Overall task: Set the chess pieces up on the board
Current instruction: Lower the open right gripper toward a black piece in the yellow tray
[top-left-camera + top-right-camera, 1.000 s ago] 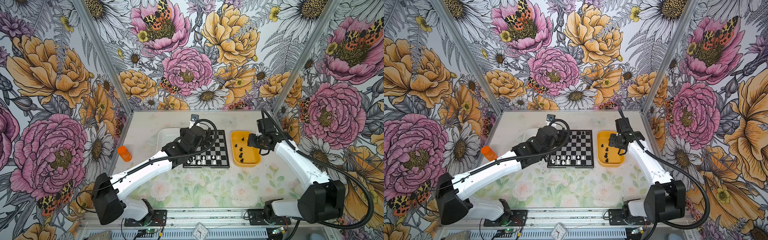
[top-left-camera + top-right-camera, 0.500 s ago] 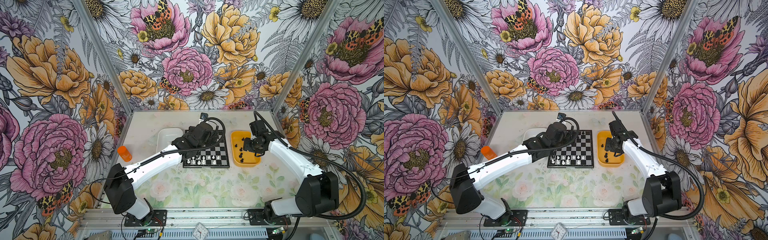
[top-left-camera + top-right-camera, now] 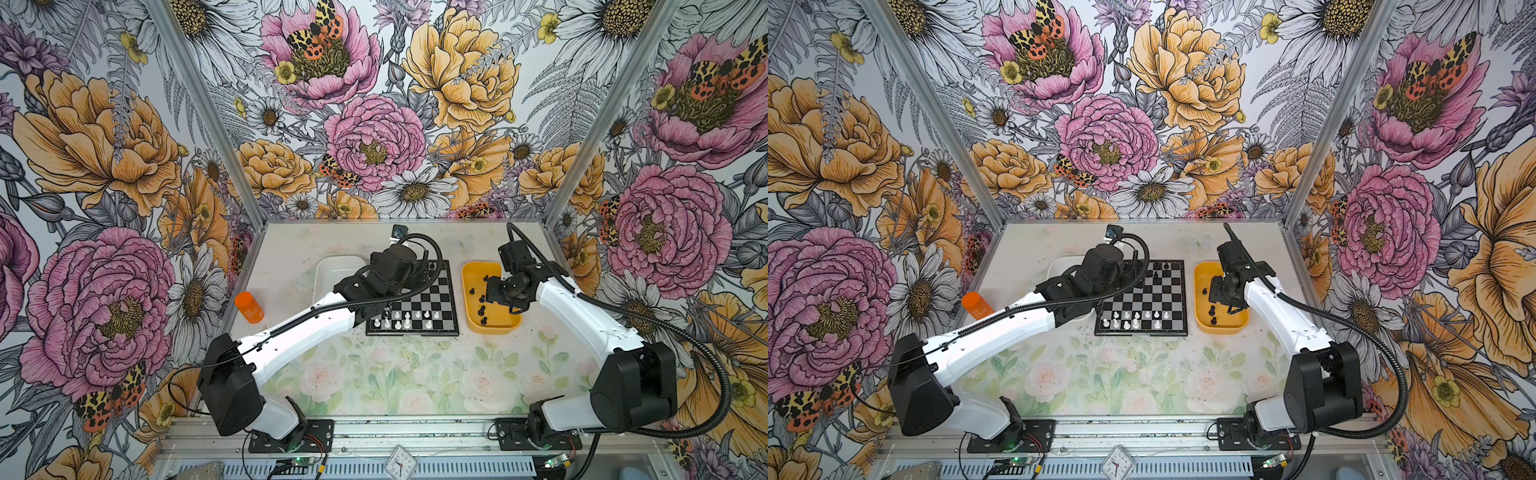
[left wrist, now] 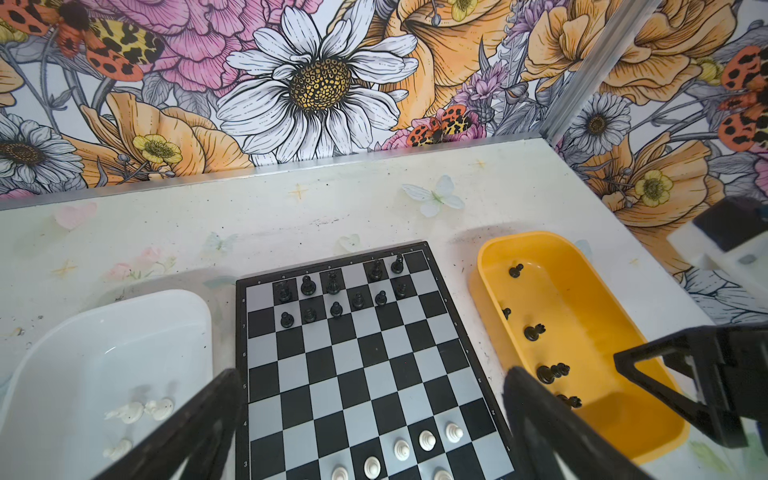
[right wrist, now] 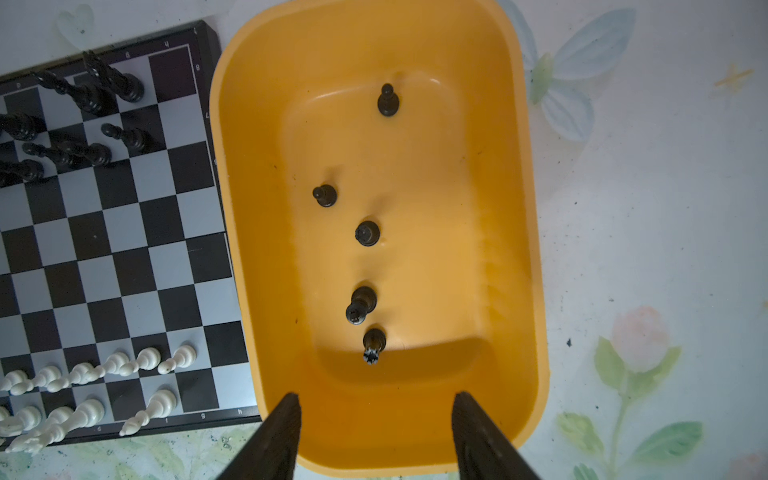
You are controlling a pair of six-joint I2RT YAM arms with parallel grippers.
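Chess pieces (image 4: 336, 309) are in three places, so use the board (image 3: 436, 297) as your reference. On it, black ones stand upright in the two rows along its far edge, and white ones (image 4: 427, 440) stand in the two rows along its near edge.

Right beside the board, on its right, sits the yellow tray (image 3: 494, 329). Five black pieces (image 5: 367, 232) stand in it, strung in a loose line along its length. On the board's left is the white tray (image 4: 104, 332), which your left arm mostly hides in both top views. The left wrist view shows a few white pieces (image 4: 137, 411) standing upright in it. An orange bottle (image 3: 248, 306) stands farther left of the board, beyond the white tray and well apart from it.

Your left gripper (image 4: 372, 374) hangs over the board with its jaws spread wide and nothing between them. Your right gripper (image 5: 376, 397) hangs over the yellow tray to the board's right, jaws parted to a middling gap and holding nothing. The nearest black piece stands just ahead of its fingertips, untouched.
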